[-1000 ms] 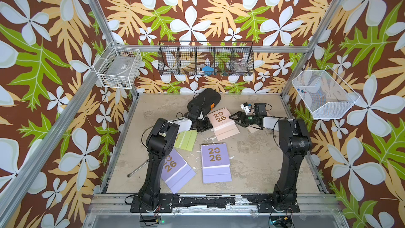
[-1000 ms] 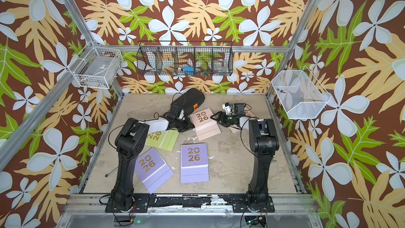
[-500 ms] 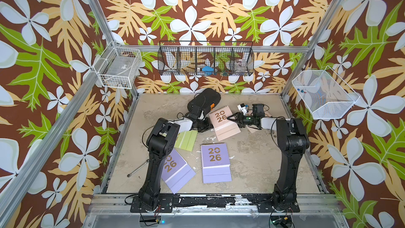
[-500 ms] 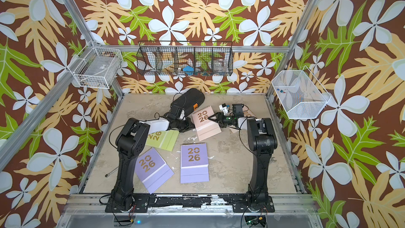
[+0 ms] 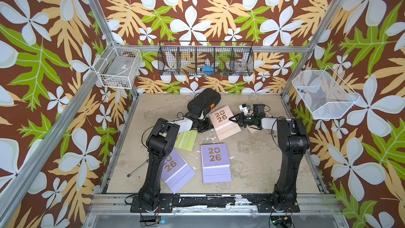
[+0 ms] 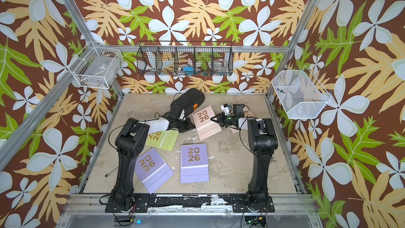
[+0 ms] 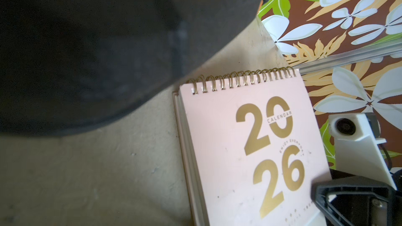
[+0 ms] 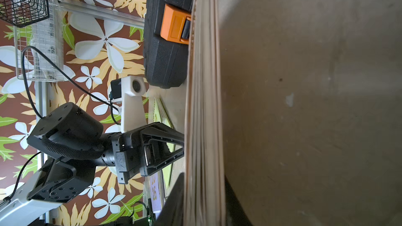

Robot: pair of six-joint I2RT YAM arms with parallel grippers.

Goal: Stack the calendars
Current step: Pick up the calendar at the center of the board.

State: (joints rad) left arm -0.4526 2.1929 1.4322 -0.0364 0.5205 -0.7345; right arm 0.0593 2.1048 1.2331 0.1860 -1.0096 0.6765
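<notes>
Top views: the pink calendar (image 5: 223,125) (image 6: 206,123) lies at the back-centre of the table (image 5: 252,161), just beside the black case (image 5: 205,101). The right gripper (image 5: 232,119) is at its right edge, fingers narrow and pinched on it. The left gripper (image 5: 207,127) is at its left edge, fingers together; I cannot tell if they hold anything. The lime calendar (image 5: 187,139) sits partly under the left arm. The centre lilac calendar (image 5: 215,163) and the skewed lilac calendar (image 5: 177,172) lie nearer the front, apart from each other.

Left wrist: the pink calendar (image 7: 239,148) is cover-up, its spiral toward the black case (image 7: 87,40). The right gripper (image 7: 317,192) sits on the cover's edge.

Right wrist: the pink calendar (image 8: 203,105) is seen edge-on, with black fingers (image 8: 175,198) against both faces. The left gripper (image 8: 181,146) has its tip touching the far side.
</notes>
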